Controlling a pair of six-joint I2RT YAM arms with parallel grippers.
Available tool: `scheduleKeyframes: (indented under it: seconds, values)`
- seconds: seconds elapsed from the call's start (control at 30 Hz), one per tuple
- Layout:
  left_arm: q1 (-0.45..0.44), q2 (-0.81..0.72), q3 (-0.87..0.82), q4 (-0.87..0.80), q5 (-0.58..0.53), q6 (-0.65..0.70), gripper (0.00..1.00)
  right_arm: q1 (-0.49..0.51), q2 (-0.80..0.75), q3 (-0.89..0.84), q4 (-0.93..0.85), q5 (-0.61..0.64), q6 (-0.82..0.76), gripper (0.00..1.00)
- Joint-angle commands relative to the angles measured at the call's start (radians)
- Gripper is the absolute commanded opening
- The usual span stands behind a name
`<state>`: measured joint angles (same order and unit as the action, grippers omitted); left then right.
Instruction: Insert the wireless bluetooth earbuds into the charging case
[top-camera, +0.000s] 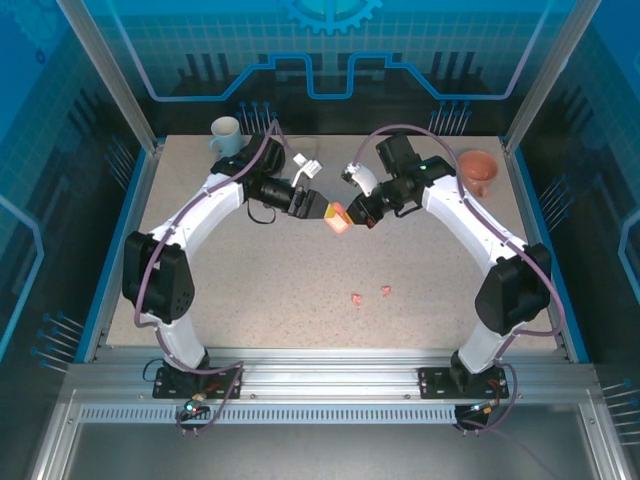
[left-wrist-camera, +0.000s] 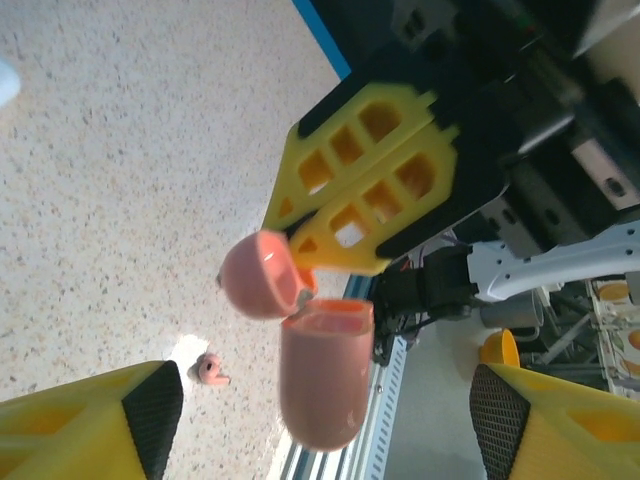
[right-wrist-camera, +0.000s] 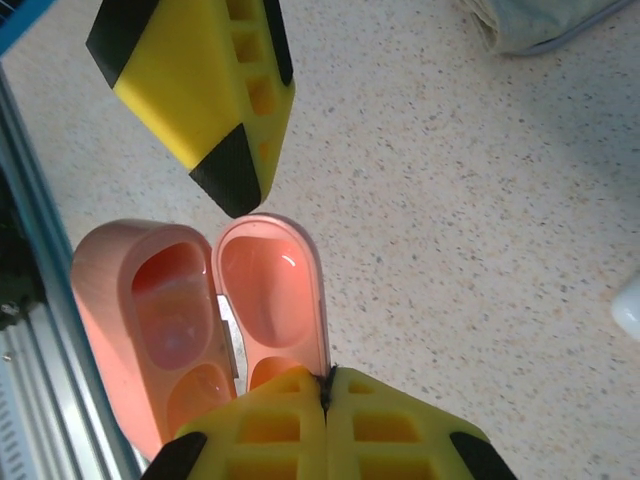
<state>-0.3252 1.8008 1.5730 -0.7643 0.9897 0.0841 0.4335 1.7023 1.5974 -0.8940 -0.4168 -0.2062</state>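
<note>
Glossy smooth pink plastic case (right-wrist-camera: 270, 290), matt speckled stone-look table (right-wrist-camera: 480, 200)

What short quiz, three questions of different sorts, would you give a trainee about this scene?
1. True or false: the pink charging case is open.
2. Choose one: the right arm's fingers pinch the case's A lid, B body, C nothing.
3. Fill in: the two pink earbuds lie on the ____.
Key: 1 true; 2 A; 3 table.
</note>
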Motion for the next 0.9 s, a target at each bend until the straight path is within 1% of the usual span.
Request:
scheduleKeyframes:
  seconds: [0.0,0.27,0.53,0.67,0.77,0.87]
  values:
    - [-0.003,0.03,0.032,-0.138,0.032,0.093,0.77,0.017,0.007,0.037,-0.048,0.064,-0.075,0.0]
    - [-0.003,0.088,0.072,-0.184,0.034,0.121,0.71,0.025,0.051,0.068,-0.062,0.091,-0.127,0.0]
    - [-0.003,0.146,0.123,-0.21,0.051,0.132,0.66,0.051,0.093,0.085,-0.058,0.093,-0.133,0.0]
    - [-0.003,0.16,0.134,-0.228,0.067,0.149,0.58,0.061,0.109,0.096,-0.057,0.096,-0.134,0.0]
    - [-0.003,0.164,0.136,-0.247,0.072,0.167,0.55,0.062,0.111,0.105,-0.059,0.096,-0.137,0.0]
    - [-0.003,0.169,0.137,-0.262,0.085,0.182,0.51,0.065,0.111,0.108,-0.059,0.097,-0.139,0.0]
